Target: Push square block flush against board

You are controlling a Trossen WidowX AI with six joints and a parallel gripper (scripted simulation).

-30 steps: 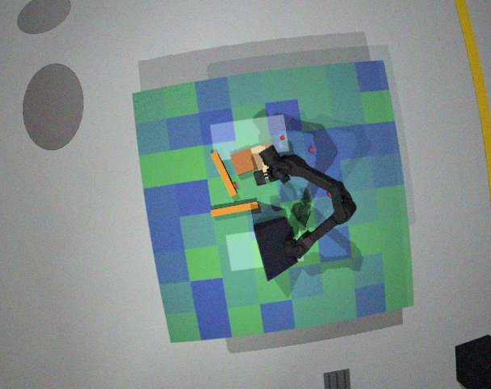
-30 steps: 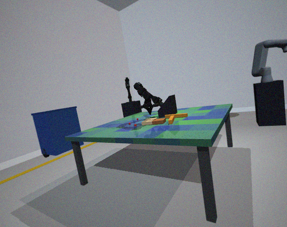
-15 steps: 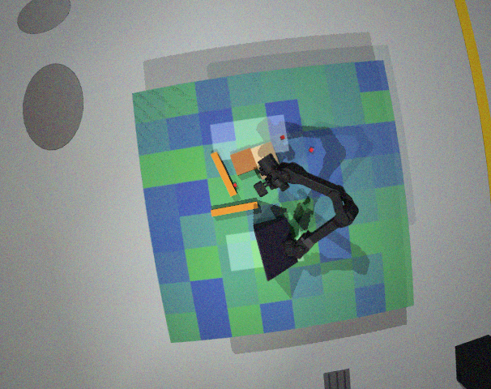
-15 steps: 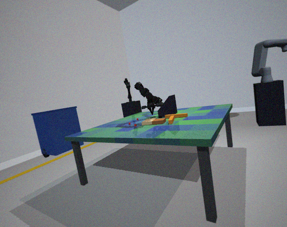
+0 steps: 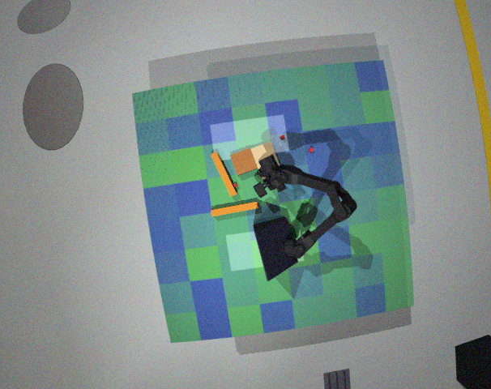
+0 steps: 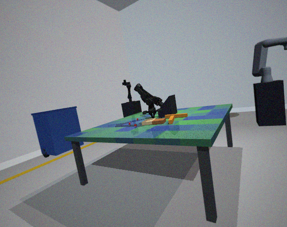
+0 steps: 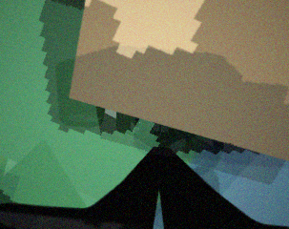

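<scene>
The brown square block (image 5: 242, 162) (image 6: 159, 121) lies flat left of the cream board (image 5: 260, 149) (image 6: 146, 122) (image 7: 158, 29) in the overhead view. Their facing sides look to be against each other, and their upper edges look about even; any small gap cannot be told. The arm hides the board's lower part overhead. My gripper (image 5: 263, 177) (image 6: 153, 117) (image 7: 160, 155) is shut and empty. In the wrist view its tips are just off the board's near edge; whether they touch it is unclear.
Two orange bars (image 5: 224, 173) (image 5: 234, 209) lie left of the block and below it overhead. One red cube (image 5: 235, 185) is by the first bar. Three more red cubes (image 5: 282, 137) (image 5: 311, 149) lie right of the board. The arm's dark base (image 5: 273, 246) stands below.
</scene>
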